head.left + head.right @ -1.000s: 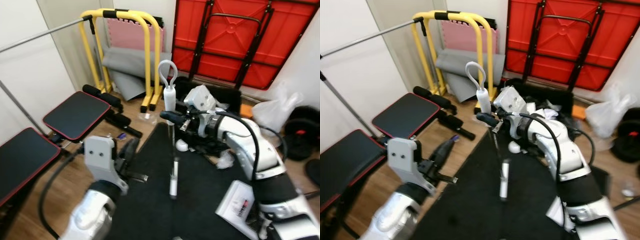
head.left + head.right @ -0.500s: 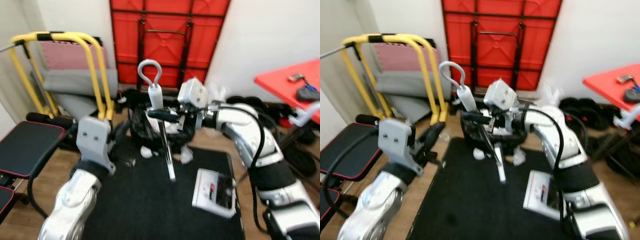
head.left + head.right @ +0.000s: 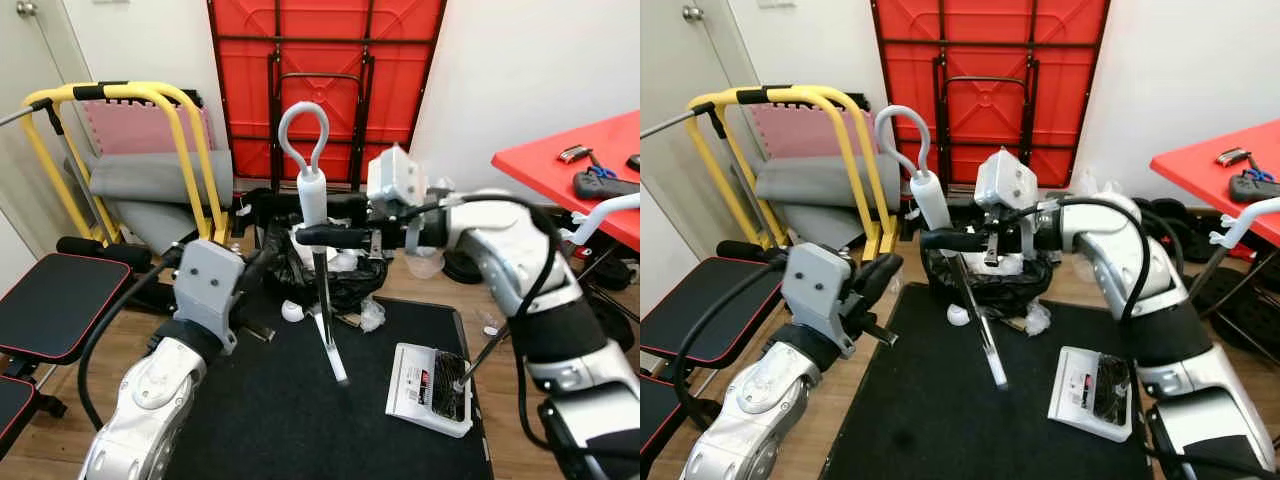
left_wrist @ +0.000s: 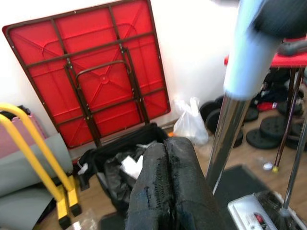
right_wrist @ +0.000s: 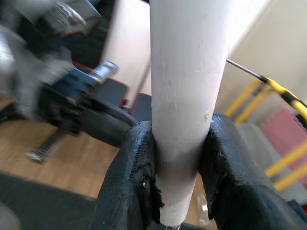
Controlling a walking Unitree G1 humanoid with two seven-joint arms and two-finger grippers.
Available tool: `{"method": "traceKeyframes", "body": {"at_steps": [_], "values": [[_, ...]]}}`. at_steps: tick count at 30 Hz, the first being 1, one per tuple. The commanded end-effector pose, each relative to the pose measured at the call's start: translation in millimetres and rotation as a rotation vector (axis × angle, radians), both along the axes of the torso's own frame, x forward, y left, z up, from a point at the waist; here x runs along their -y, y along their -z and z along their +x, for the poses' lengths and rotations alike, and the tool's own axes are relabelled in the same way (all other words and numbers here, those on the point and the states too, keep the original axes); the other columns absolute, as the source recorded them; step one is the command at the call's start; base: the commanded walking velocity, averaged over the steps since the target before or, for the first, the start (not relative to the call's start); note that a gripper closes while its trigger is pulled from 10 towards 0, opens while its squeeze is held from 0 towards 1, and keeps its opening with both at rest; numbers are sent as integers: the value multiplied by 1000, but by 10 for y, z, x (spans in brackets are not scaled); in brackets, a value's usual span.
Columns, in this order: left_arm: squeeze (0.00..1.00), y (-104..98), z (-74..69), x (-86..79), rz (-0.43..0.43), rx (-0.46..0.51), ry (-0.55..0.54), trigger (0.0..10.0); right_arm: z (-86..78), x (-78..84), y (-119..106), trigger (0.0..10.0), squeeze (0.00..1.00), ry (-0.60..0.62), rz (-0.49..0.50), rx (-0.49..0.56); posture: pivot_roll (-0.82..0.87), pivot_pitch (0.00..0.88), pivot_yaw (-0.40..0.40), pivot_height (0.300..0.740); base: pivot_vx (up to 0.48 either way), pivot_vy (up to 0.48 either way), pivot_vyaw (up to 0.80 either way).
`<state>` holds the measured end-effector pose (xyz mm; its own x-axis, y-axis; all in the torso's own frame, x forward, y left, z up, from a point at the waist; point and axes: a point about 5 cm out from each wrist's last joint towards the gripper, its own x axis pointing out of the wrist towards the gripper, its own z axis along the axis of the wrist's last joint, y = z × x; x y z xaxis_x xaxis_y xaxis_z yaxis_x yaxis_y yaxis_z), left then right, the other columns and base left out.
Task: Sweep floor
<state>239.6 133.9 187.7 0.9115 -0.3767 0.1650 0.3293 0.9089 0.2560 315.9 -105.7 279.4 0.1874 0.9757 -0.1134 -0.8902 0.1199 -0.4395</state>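
A broom with a white grip (image 3: 311, 193) and a loop on top stands nearly upright over the black floor mat (image 3: 290, 430). Its metal pole (image 3: 329, 330) slants down to the mat. My right gripper (image 3: 318, 236) is shut on the white grip (image 5: 184, 86), with its fingers (image 5: 129, 177) clamped on both sides. My left gripper (image 3: 266, 264) hovers left of the pole, its fingers (image 4: 165, 187) shut with nothing between them. A white dustpan (image 3: 430, 390) with dark debris and a thin rod lies on the mat at the right. White scraps (image 3: 291, 312) lie by an open black bag (image 3: 345, 285).
A folded red table (image 3: 330, 70) leans on the back wall. A yellow frame (image 3: 190, 130) and black bench pads (image 3: 55, 305) stand at the left. At the right are a red table (image 3: 585, 165) and weight plates (image 3: 1165, 215) on the wooden floor.
The camera has swung right, from the bench toward the red folded table and the bag. My right gripper keeps its hold on the broom, which still stands nearly upright.
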Motion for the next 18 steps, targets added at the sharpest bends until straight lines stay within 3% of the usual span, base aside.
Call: {"method": "traceKeyframes", "body": {"at_steps": [1,3,4,5,7,10,18], "values": [[0,92,41,-13,59,-49,-27,10000,-35,-2,-154,10000,0,-74,4,61,-84,0,-48,740,0,0,0],[0,115,58,-11,83,-61,-33,10000,-37,2,-171,10000,0,-95,-4,57,-79,0,-49,740,0,0,0],[1000,159,85,-4,133,-85,-45,10000,-20,12,-224,10000,0,-110,-6,58,-77,0,-48,740,0,0,0],[1000,159,85,-4,133,-85,-45,10000,-20,12,-224,10000,0,-110,-6,58,-77,0,-48,740,0,0,0],[1000,210,143,7,228,-103,-71,10000,23,29,-331,10000,0,-121,-15,63,-72,0,-47,740,0,0,0],[1000,204,187,13,270,-87,-89,10000,50,26,-436,10000,0,-126,2,61,-69,0,-48,740,0,0,0],[1000,204,268,-8,289,-87,-152,10000,13,-71,-559,10000,0,-196,51,39,-63,0,-43,740,0,0,0]]}}
